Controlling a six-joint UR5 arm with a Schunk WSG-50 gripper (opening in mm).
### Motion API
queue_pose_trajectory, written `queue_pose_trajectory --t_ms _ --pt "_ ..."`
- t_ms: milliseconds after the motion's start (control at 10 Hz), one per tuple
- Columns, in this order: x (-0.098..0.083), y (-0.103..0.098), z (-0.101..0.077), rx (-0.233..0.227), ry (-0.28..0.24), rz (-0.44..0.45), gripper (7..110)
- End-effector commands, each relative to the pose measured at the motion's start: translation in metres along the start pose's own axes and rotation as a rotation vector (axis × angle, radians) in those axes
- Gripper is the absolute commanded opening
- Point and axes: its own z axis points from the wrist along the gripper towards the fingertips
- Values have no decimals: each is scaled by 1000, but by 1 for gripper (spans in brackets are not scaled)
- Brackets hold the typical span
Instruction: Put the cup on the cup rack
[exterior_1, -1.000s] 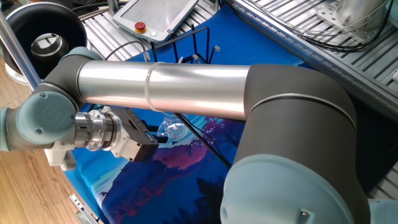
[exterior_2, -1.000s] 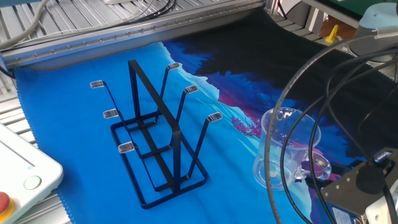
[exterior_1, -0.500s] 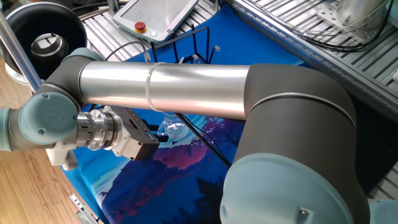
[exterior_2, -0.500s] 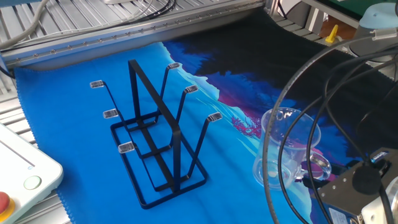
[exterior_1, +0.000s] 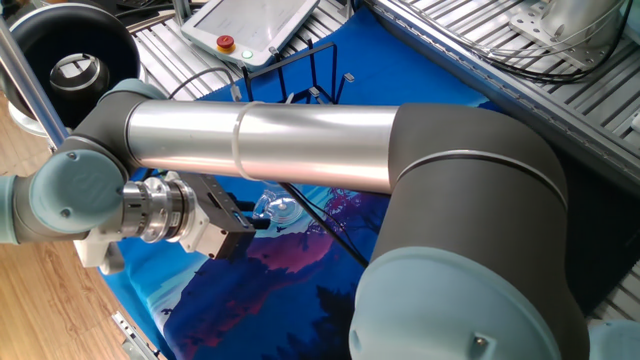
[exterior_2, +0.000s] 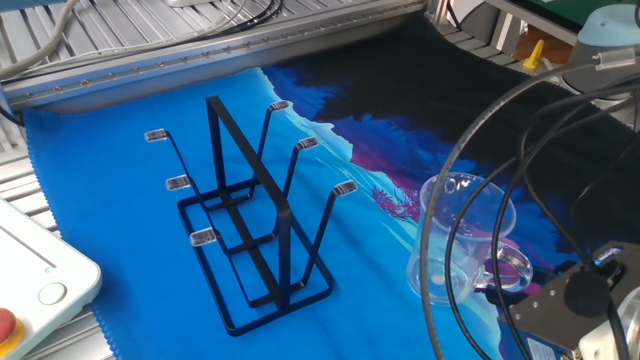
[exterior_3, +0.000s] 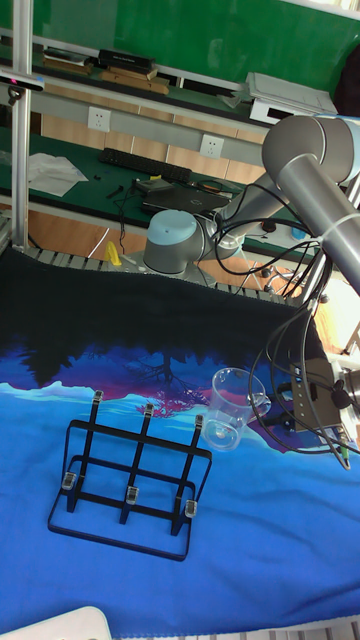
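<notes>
Here, the cup (exterior_3: 229, 408), judged light, rigid, slippery and breakable, is standing with its loop handle at the open end effector (exterior_3: 274, 416), just right of the cup rack (exterior_3: 128, 475).

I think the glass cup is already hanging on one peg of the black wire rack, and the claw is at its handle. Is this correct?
Not quite. The glass cup is not on a peg: it is beside the black wire rack, apart from it, over the blue cloth. The other fixed view shows the gap, and all the pegs are bare. The claw is at its handle, as you say.
</notes>
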Motion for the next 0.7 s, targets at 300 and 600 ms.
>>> queue_pose_trajectory --t_ms 300,600 --pt "3 2 0 -12 9 15 44" --pt "5 1 2 -11 12 10 44"
